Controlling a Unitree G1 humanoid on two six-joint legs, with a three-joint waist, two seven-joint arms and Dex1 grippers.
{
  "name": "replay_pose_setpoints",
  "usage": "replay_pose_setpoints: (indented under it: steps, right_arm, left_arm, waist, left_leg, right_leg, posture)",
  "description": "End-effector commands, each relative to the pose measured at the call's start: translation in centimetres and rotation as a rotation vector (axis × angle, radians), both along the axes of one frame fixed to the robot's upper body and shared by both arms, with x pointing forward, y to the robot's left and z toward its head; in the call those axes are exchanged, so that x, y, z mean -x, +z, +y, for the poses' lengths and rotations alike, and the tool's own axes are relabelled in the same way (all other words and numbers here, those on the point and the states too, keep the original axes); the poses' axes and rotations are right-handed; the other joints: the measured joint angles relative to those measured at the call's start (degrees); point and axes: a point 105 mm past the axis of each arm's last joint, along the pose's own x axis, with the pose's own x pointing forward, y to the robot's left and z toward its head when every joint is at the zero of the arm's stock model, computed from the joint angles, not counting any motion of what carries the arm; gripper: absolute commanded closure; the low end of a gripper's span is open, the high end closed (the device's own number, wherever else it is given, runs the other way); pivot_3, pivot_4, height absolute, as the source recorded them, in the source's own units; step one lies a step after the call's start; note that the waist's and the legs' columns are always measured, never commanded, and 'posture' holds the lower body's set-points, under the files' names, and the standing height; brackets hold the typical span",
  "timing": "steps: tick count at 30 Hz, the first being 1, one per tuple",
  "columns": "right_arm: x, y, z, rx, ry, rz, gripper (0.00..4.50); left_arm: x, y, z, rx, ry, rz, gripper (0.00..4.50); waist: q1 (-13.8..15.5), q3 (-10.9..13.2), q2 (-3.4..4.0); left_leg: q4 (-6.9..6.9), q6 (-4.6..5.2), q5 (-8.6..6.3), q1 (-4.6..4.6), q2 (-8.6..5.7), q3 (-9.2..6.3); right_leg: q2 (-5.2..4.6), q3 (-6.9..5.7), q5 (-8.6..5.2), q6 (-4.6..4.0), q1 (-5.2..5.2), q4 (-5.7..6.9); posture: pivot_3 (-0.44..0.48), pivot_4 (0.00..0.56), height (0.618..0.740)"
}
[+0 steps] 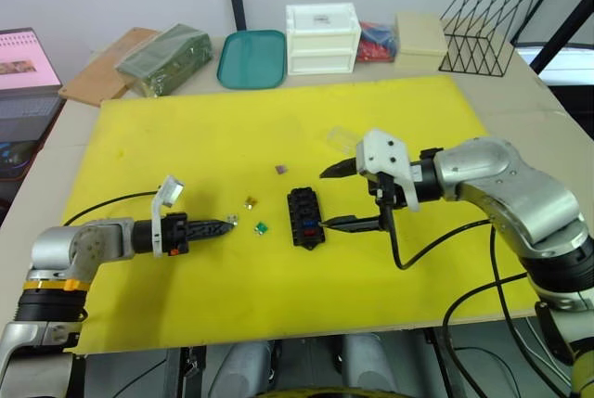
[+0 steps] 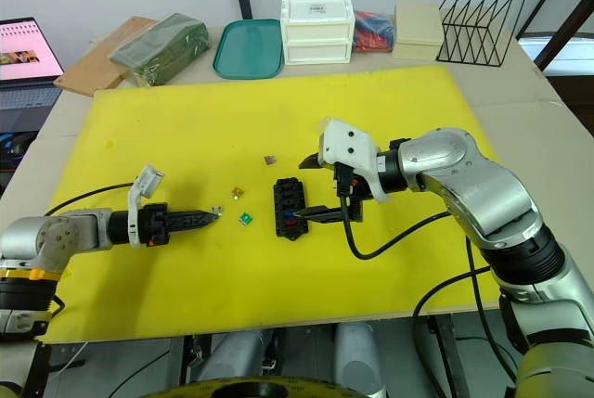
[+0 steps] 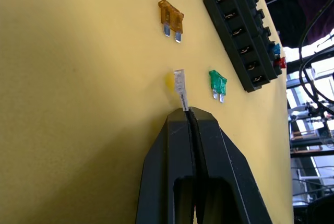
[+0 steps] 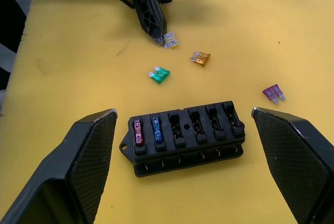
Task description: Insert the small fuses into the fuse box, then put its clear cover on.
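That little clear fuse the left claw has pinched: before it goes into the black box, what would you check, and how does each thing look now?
1. Left gripper shut on the clear fuse: ok.
2. Held by a prong only; firmness: cannot tell.
3. Fuse box has free slots beside the red fuse and blue fuse: ok.
4. Right gripper open around the box, not bracing it: not ok.
5. Green fuse, amber fuse, purple fuse lie loose: ok.

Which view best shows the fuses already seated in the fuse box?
The right wrist view: it looks down onto the fuse box, showing a red fuse and a blue fuse in adjacent end slots. The left wrist view catches only their tips past the box's far edge. In the eye views they are small coloured specks.
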Motion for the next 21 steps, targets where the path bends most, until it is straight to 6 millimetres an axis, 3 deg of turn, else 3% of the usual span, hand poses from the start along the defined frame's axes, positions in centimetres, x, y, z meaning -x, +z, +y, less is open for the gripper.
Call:
replay_pose_setpoints:
  steps: [1, 15, 18, 21]
  right_arm:
    - [0.5, 1.0, 0.5, -0.004, 0.031, -0.045, 0.1]
    - [0.5, 0.9, 0.6, 0.0, 0.032, -0.048, 0.1]
    - [0.5, 0.9, 0.6, 0.0, 0.033, -0.048, 0.1]
    - [0.5, 0.9, 0.6, 0.001, 0.034, -0.048, 0.1]
  left_arm:
    - [0.1, 0.8, 0.3, 0.004, 0.003, -0.018, 4.47]
    - [0.0, -0.4, 1.0, -0.028, 0.062, 0.071, 4.47]
    - [0.0, -0.5, 1.0, -0.035, 0.064, 0.067, 3.87]
    - [-0.2, -0.4, 1.0, -0.022, 0.081, 0.061, 2.87]
  waist:
    - [0.0, 0.0, 0.0]
    - [-0.1, 0.0, 0.0]
    - [-0.1, 0.0, 0.0]
    - [0.0, 0.0, 0.0]
  left_leg:
    - [0.0, 0.0, 0.0, 0.0, 0.0, 0.0]
    - [0.0, 0.0, 0.0, 0.0, 0.0, 0.0]
    - [0.0, 0.0, 0.0, 0.0, 0.0, 0.0]
    - [0.0, 0.0, 0.0, 0.01, 0.0, 0.0]
  right_leg:
    - [0.0, 0.0, 0.0, 0.0, 0.0, 0.0]
    - [0.01, 0.0, 0.0, 0.0, 0.0, 0.0]
    - [0.01, 0.0, 0.0, 0.0, 0.0, 0.0]
    - [0.0, 0.0, 0.0, 0.0, 0.0, 0.0]
  posture:
    - [0.0, 0.15, 0.74]
    - [0.0, 0.15, 0.74]
    - [0.0, 0.15, 0.74]
    - [0.0, 0.15, 0.74]
